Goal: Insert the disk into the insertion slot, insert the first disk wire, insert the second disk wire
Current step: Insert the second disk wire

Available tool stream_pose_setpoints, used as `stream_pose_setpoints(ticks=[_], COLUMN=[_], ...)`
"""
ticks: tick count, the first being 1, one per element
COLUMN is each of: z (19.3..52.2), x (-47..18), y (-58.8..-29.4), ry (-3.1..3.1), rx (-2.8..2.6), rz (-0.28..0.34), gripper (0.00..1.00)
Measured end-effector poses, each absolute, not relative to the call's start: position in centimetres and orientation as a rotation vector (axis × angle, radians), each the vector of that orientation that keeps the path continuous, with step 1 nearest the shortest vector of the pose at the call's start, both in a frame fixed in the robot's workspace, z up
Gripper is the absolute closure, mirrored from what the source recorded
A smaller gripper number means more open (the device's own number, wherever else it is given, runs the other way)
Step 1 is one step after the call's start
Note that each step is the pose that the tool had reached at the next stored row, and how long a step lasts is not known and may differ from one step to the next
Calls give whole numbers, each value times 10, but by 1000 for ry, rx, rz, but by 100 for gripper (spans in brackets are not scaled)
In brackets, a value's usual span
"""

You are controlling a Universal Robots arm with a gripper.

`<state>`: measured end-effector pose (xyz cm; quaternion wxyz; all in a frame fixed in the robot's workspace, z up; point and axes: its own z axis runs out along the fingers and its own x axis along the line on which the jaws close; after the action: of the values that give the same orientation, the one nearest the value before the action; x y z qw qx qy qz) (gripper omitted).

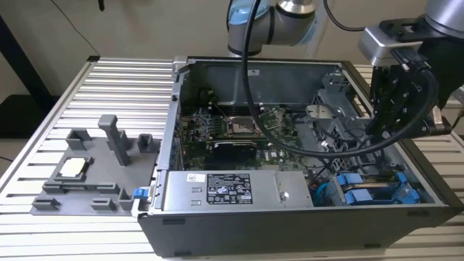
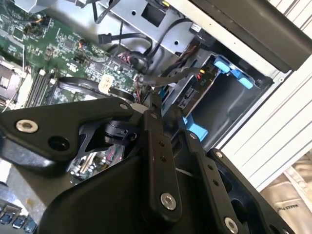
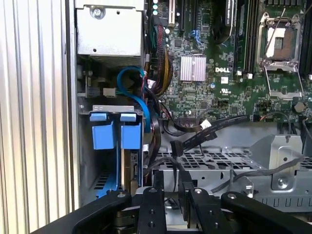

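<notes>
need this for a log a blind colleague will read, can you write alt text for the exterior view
A robot arm's black pincer hangs over an open computer case, on the exterior view's right side. Two blue-tabbed carriers sit in the case's near corner on that side; a grey fixture tray lies on the slatted table at that view's left.

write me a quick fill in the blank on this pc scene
1. The motherboard inside the open computer case is ___.
2. The grey fixture sits on the exterior view's ___ of the case.
3. The tabs on the disk carriers are ___.
Missing words: green, left, blue.
</notes>
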<state>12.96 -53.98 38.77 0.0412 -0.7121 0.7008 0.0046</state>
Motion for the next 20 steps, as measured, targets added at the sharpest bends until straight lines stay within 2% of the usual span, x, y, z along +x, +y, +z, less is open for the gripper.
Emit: stream_pose_setpoints(ticks=[20], z=[380], x=[99], y=[-534], ry=[2107], rx=[-2209], rz=[1], gripper=[73])
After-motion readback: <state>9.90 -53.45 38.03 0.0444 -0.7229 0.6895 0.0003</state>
